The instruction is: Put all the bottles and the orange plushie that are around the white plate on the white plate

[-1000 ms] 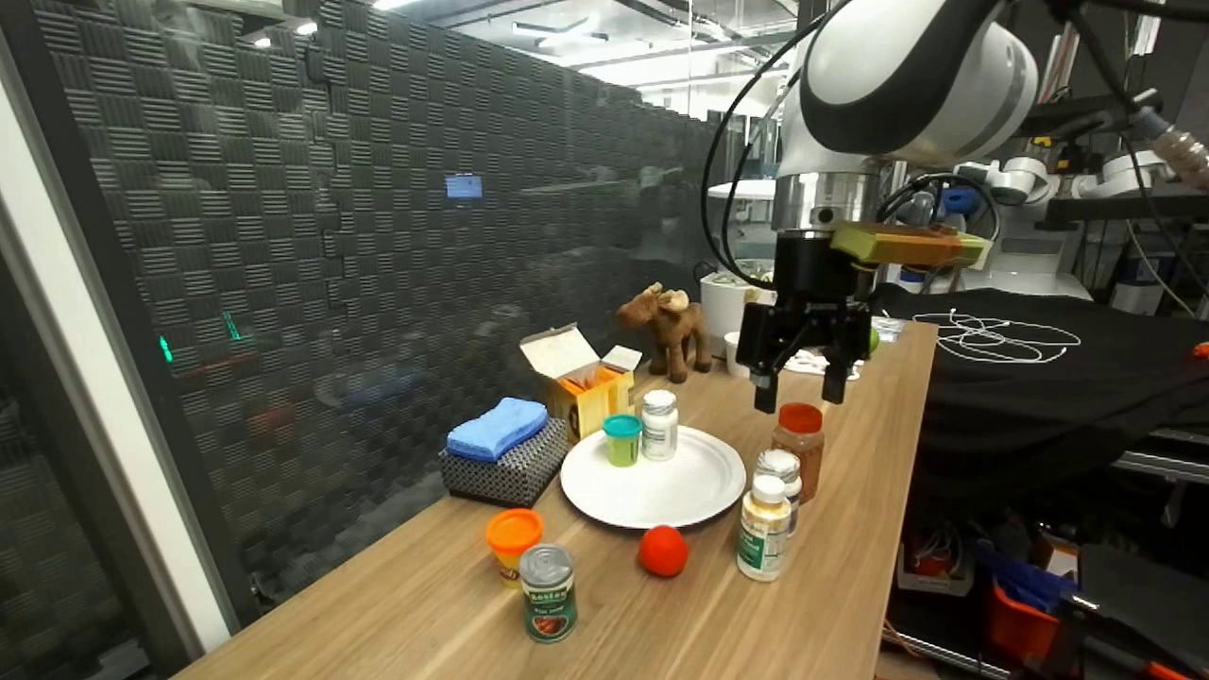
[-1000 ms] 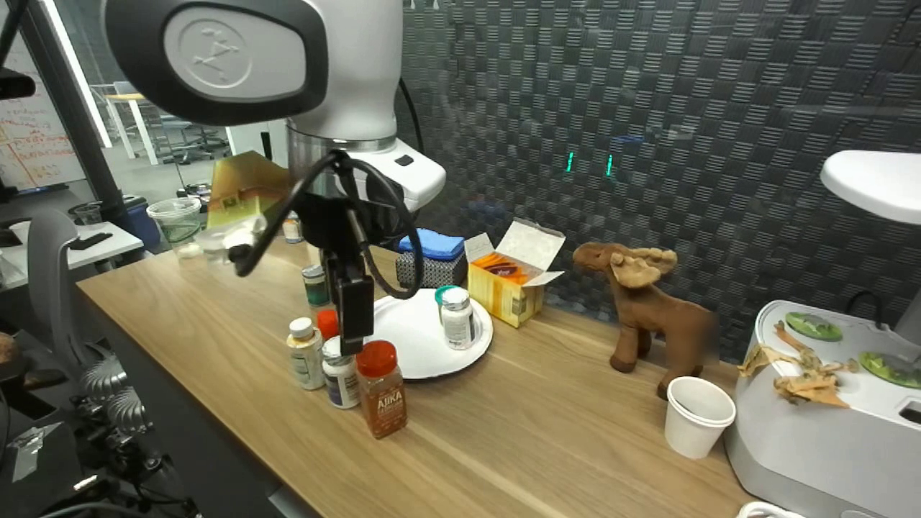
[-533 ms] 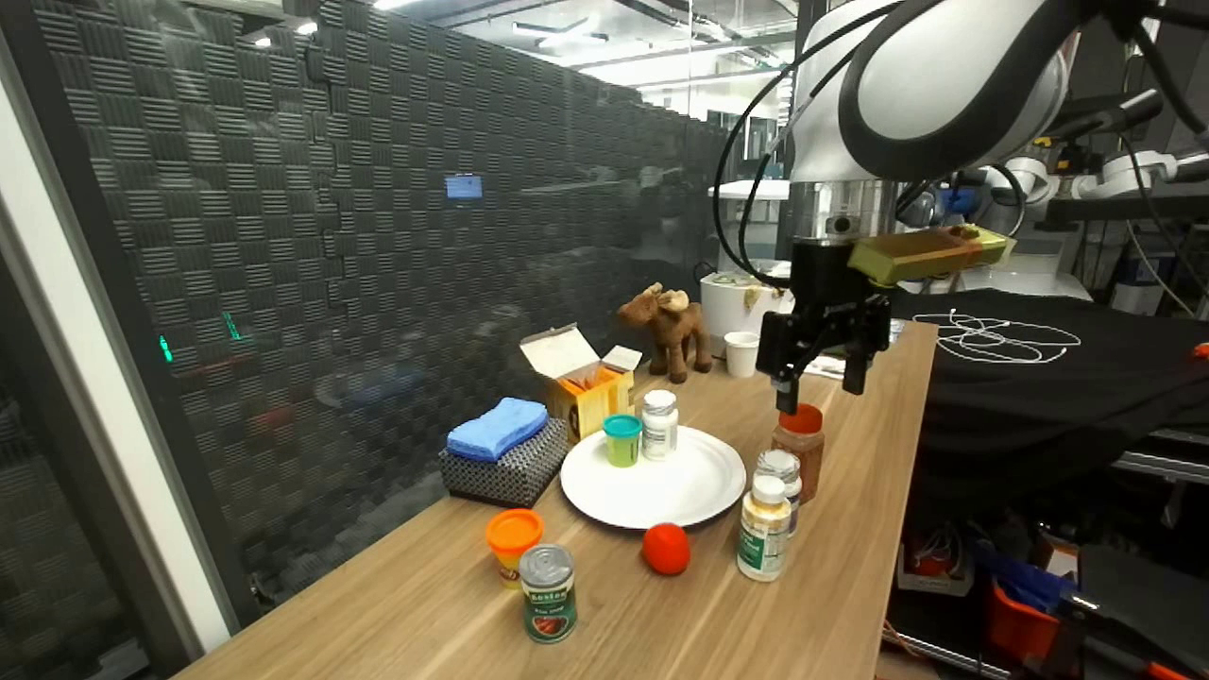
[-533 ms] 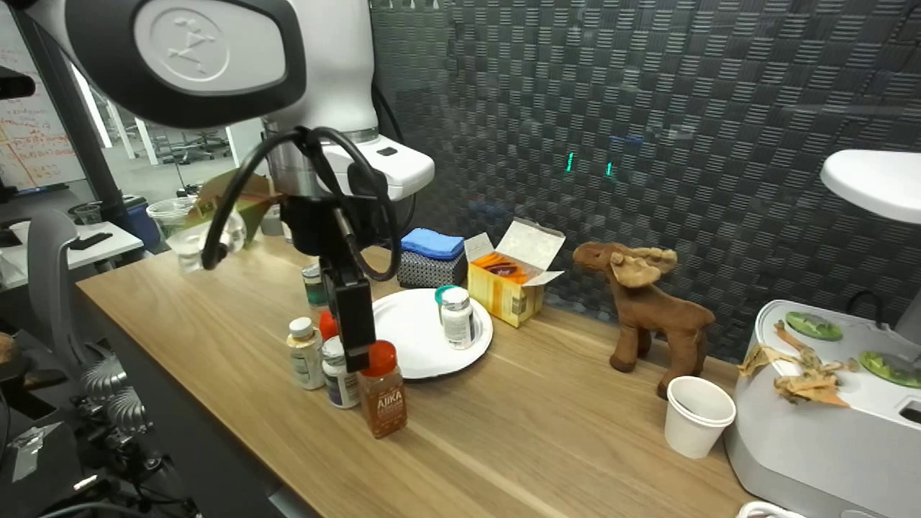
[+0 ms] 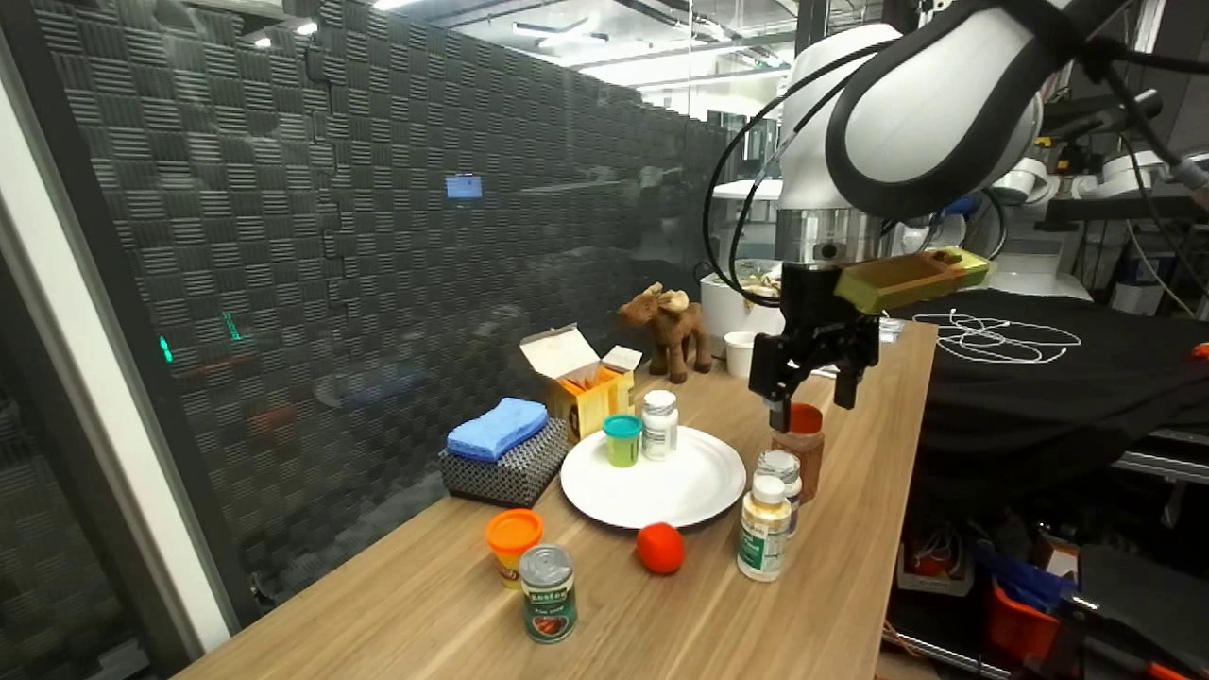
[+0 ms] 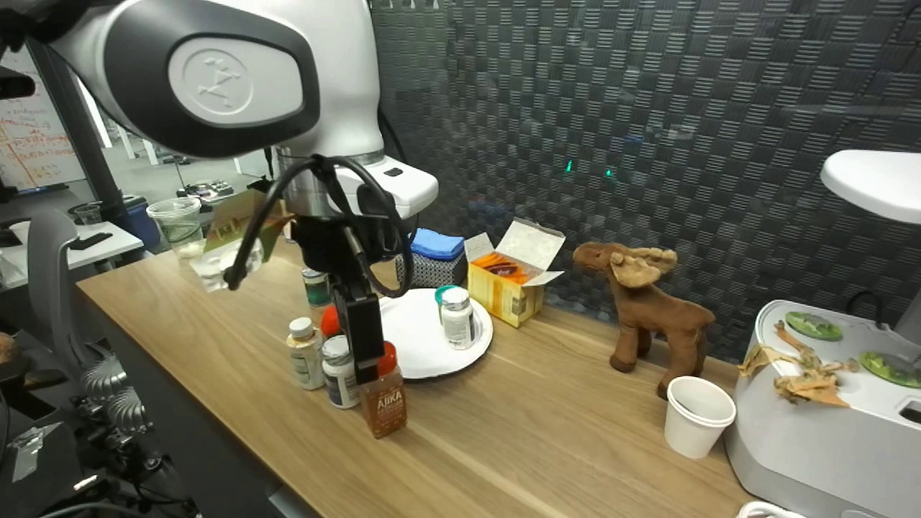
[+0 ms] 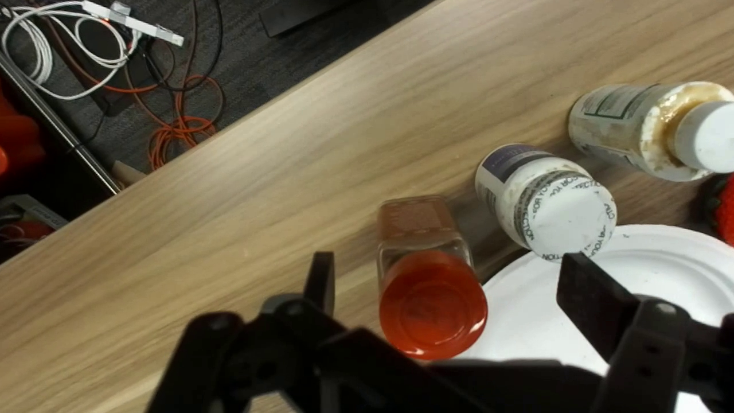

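My open gripper (image 7: pixel 447 292) hovers just above the red-capped spice jar (image 5: pixel 798 463). In the wrist view the red cap lies between the spread fingers, apart from both. Close to that jar stand a white bottle with a purple label (image 7: pixel 539 201) and a green-labelled bottle (image 5: pixel 763 538). The white plate (image 5: pixel 685 491) carries a white bottle (image 5: pixel 659 430) and a teal-lidded tub (image 5: pixel 622 446). Before the plate sits a round red-orange fuzzy toy (image 5: pixel 660 548); whether it is the orange plushie, I cannot tell. An orange-lidded tub (image 5: pixel 513 538) and a can (image 5: pixel 548 600) stand further forward.
Behind the plate is an open yellow box (image 6: pixel 504 288). A blue cloth (image 5: pixel 498 430) rests on a grey woven box (image 5: pixel 510 477). A brown plush moose (image 6: pixel 647 309), paper cups (image 6: pixel 694 424) and a white appliance (image 6: pixel 806 439) occupy the far end.
The gripper has shifted over and come down to the red-capped jar, fingers spread throughout. The red-orange toy has rocked slightly in place. Bottles and plate have stayed put.
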Robot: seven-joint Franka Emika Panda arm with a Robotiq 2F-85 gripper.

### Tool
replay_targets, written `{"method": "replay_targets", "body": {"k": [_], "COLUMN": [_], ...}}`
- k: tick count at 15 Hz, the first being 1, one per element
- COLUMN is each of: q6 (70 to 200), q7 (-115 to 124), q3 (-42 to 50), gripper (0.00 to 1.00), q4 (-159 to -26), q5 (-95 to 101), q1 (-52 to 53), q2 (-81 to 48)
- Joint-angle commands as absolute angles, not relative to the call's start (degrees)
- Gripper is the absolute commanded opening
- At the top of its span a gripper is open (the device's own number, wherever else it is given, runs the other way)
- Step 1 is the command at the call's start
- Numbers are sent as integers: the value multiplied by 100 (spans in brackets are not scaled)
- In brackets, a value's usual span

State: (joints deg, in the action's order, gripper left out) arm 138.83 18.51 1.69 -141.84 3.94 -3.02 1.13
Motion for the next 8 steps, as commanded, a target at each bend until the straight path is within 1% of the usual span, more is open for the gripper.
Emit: {"method": "replay_targets", "body": {"k": [1,2,3,7,8], "q6": [14064,14084,14096,14085,14047], "q7": [2004,2048,2081,2298,2366], "q3": [205,222,239,303,316], "gripper": [74,73,70,36,30], "q4": [-13996,-13983,-13970,-13936,-13949], "q5": [537,574,609,806,856], "q1": [-297,-294,-292,-278,-277], "q2": [-122,-150,-180,-235,-192]}}
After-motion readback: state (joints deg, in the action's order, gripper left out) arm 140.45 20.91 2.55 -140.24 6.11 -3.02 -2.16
